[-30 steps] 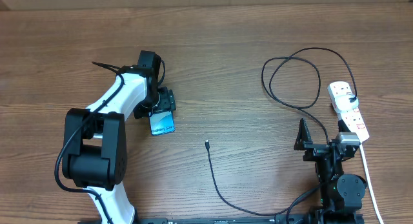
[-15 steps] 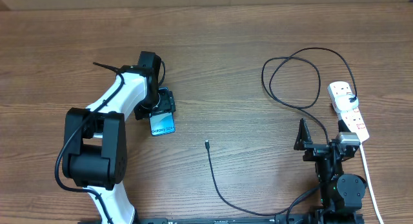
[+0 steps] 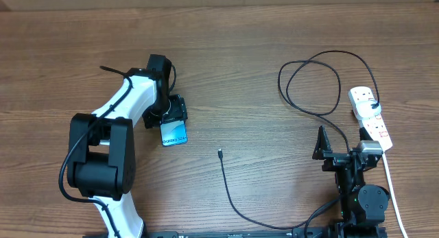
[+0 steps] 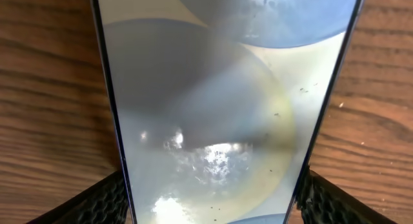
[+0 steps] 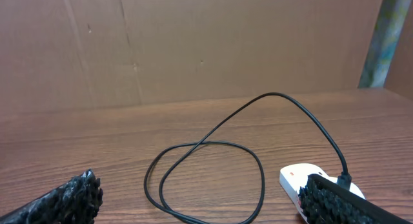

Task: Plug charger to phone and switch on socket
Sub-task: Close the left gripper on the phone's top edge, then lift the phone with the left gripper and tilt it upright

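Observation:
The phone point(image 3: 174, 134), light blue screen up, lies on the wooden table at the left. My left gripper point(image 3: 171, 114) sits over its far end. In the left wrist view the phone point(image 4: 213, 101) fills the gap between both fingers point(image 4: 210, 208), which press its long edges. The charger's black cable loops at the right point(image 3: 312, 84) and its connector tip point(image 3: 219, 153) lies free mid-table, apart from the phone. Its loop also shows in the right wrist view point(image 5: 206, 179). The white socket point(image 3: 370, 118) lies at the far right point(image 5: 303, 183). My right gripper point(image 3: 341, 150) is open and empty, near the socket.
The socket's thick white cord point(image 3: 392, 190) runs down the right edge toward the front. The black cable point(image 3: 236, 204) trails along the front toward the right arm's base. A brown cardboard wall point(image 5: 193, 43) stands behind the table.
The phone has shifted and turned slightly under the left gripper, its near end now a little lower and further right. The right arm and the cable have not moved.

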`<state>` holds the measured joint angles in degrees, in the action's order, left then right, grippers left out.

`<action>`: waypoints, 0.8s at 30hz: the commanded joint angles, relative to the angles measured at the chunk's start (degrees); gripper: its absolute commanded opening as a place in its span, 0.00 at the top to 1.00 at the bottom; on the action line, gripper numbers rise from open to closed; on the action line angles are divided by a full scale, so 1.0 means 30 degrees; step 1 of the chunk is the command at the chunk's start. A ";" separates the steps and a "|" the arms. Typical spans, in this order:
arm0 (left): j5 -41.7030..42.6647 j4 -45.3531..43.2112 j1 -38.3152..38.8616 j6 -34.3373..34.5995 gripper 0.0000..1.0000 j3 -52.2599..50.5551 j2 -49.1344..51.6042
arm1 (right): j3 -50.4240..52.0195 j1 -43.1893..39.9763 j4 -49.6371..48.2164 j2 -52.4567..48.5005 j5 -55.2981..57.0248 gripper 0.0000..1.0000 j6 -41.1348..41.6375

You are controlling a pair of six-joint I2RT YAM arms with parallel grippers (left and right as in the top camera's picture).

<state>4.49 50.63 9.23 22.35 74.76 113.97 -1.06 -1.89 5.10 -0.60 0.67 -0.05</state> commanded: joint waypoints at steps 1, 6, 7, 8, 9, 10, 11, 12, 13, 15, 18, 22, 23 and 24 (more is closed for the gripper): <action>0.0962 0.0430 0.0036 0.0350 0.23 0.0197 0.0860 | 0.0204 -0.0036 -0.0124 0.0073 0.0168 0.00 -0.0146; 0.0539 0.0532 0.0044 0.0335 0.22 0.0277 0.0860 | 0.0204 -0.0036 -0.0124 0.0073 0.0160 0.00 -0.0146; 0.0386 0.0546 0.0080 0.0335 0.22 0.0277 0.0860 | 0.0204 -0.0036 -0.0124 0.0073 0.0160 0.00 -0.0146; 0.0270 0.0554 0.0109 0.0328 0.21 0.0277 0.0860 | 0.0204 -0.0036 -0.0124 0.0073 0.0160 0.00 -0.0146; 0.0189 0.0546 0.0153 0.0335 0.19 0.0270 0.0860 | 0.0204 -0.0036 -0.0124 0.0073 0.0160 0.00 -0.0146; 0.0146 0.0532 0.0204 0.0342 0.13 0.0240 0.0860 | 0.0204 -0.0036 -0.0124 0.0073 0.0160 0.00 -0.0146; 0.0146 0.0532 0.0262 0.0335 0.06 0.0240 0.0867 | 0.0204 -0.0036 -0.0124 0.0073 0.0160 0.00 -0.0146; 0.0138 0.0532 0.0313 0.0335 0.02 0.0233 0.0867 | 0.0204 -0.0036 -0.0124 0.0073 0.0160 0.00 -0.0146; 0.0131 0.0532 0.0401 0.0335 0.00 0.0240 0.0867 | 0.0204 -0.0036 -0.0124 0.0073 0.0160 0.00 -0.0146; -0.0102 0.0539 0.0568 0.0335 0.01 0.0233 0.0867 | 0.0204 -0.0036 -0.0124 0.0073 0.0160 0.00 -0.0146; -0.0976 0.0510 0.0831 0.0335 0.00 0.0168 0.0867 | 0.0204 -0.0036 -0.0124 0.0073 0.0160 0.00 -0.0146; -0.1581 0.0459 0.1027 0.0342 0.00 -0.0087 0.0867 | 0.0204 -0.0036 -0.0124 0.0073 0.0160 0.00 -0.0146; -0.1741 0.0437 0.1027 0.0342 0.00 -0.0182 0.0867 | 0.0204 -0.0036 -0.0124 0.0073 0.0160 0.00 -0.0146; -0.1865 0.0386 0.1027 0.0342 0.00 -0.0284 0.0867 | 0.0204 -0.0036 -0.0124 0.0073 0.0160 0.00 -0.0146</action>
<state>0.91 52.07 12.03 22.74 75.40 114.67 -1.06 -1.89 5.10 -0.60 0.67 -0.08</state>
